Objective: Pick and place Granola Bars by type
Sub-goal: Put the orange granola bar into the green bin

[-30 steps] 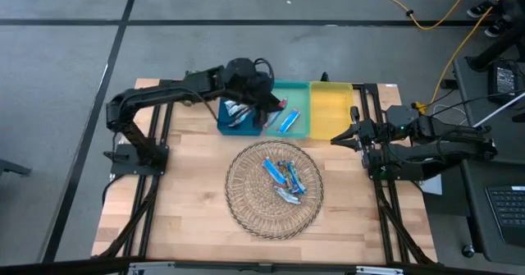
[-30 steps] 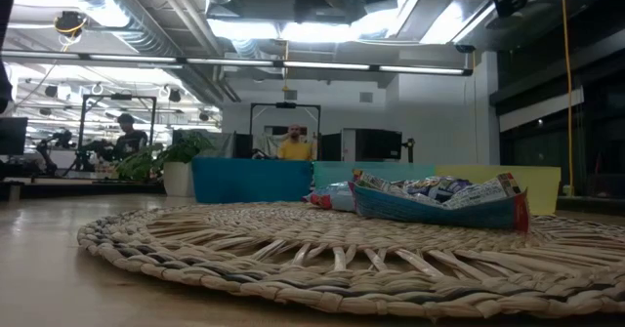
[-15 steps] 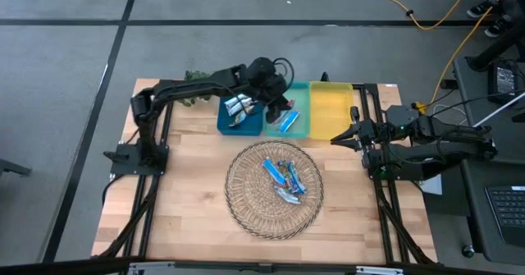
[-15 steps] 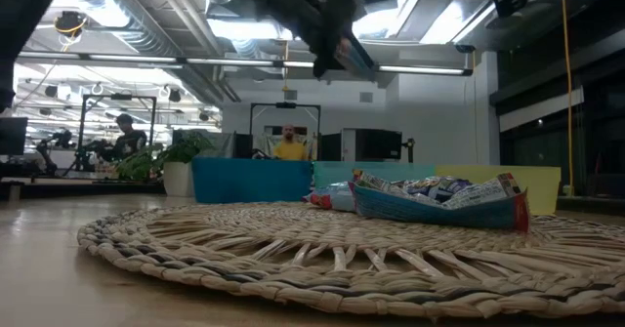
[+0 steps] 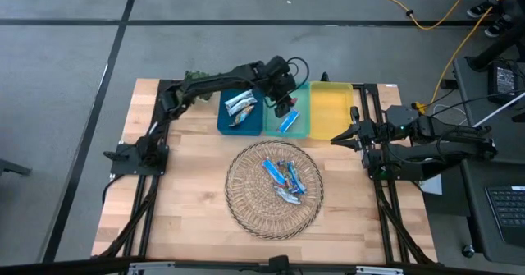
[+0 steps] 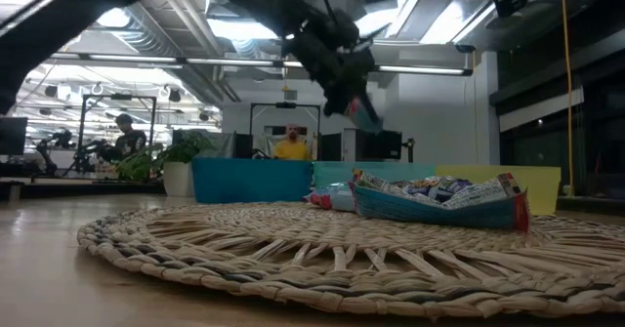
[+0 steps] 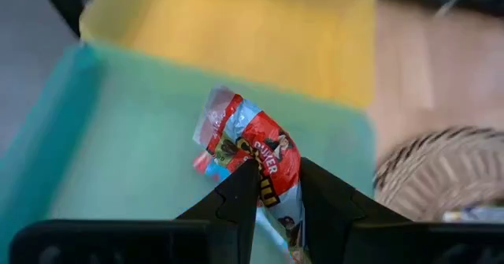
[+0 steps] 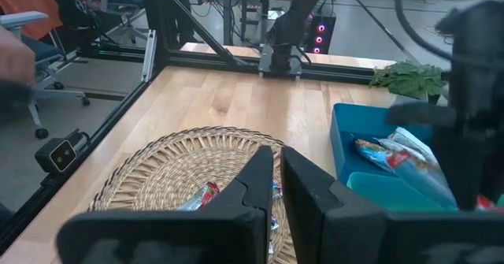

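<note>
Left gripper (image 7: 272, 187) holds a red bar (image 7: 256, 150) above the teal bin (image 5: 299, 121) at the tabletop's far edge. Right gripper (image 5: 335, 140), closed and empty, waits at the right edge.

A red-wrapped granola bar (image 7: 253, 150) is hanging pinched above the teal bin (image 5: 297, 119); blue bars (image 5: 283, 176) are lying on the woven mat (image 5: 246, 201).

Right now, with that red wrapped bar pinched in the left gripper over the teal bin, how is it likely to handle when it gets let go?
The red bar looks light: the left gripper holds it by one end. Its glossy, crinkled wrapper may be slippery and flex a little. Being flat, it should probably land in the teal bin and lie still rather than roll.
</note>
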### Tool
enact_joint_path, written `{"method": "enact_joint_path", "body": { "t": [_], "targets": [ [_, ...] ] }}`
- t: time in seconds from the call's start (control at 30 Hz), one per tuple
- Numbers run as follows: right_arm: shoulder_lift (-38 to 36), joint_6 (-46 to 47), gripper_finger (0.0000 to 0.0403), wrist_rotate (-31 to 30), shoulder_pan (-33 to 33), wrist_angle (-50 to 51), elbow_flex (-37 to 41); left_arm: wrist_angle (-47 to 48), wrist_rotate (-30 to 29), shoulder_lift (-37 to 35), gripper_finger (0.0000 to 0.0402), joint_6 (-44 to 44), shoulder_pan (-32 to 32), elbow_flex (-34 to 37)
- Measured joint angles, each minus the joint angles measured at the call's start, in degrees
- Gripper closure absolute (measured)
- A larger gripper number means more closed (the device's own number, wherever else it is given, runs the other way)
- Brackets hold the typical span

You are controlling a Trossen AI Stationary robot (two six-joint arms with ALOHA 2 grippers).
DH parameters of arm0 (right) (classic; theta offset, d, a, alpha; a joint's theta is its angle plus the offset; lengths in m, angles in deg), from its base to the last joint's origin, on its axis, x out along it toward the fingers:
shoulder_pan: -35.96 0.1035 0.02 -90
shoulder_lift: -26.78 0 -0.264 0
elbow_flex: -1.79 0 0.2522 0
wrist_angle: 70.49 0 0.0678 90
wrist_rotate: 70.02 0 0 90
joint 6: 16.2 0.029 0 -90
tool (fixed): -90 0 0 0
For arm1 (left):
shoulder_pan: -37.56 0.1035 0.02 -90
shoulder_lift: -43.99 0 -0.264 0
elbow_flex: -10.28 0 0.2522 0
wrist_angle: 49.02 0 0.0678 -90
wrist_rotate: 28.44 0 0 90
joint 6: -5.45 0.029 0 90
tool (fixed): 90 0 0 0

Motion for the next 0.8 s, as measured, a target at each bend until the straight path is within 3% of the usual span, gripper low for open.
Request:
{"method": "enact_joint_path", "body": {
  "t": [0.37, 0.7, 0.8],
  "targets": [
    [0.0, 0.01, 0.037, 0.0, 0.0, 0.01, 0.0, 4.72, -3.3, 7.44, 0.0323, 2.41, 1.16, -1.89],
    [0.0, 0.0, 0.037, 0.0, -0.02, 0.0, -0.02, 6.06, -15.81, 8.48, 0.0323, 10.49, -0.2, -1.89],
    [0.0, 0.0, 0.037, 0.0, -0.02, 0.01, -0.01, 6.07, -16.3, 8.46, 0.0323, 11.95, -0.5, -1.89]
  ]
}}
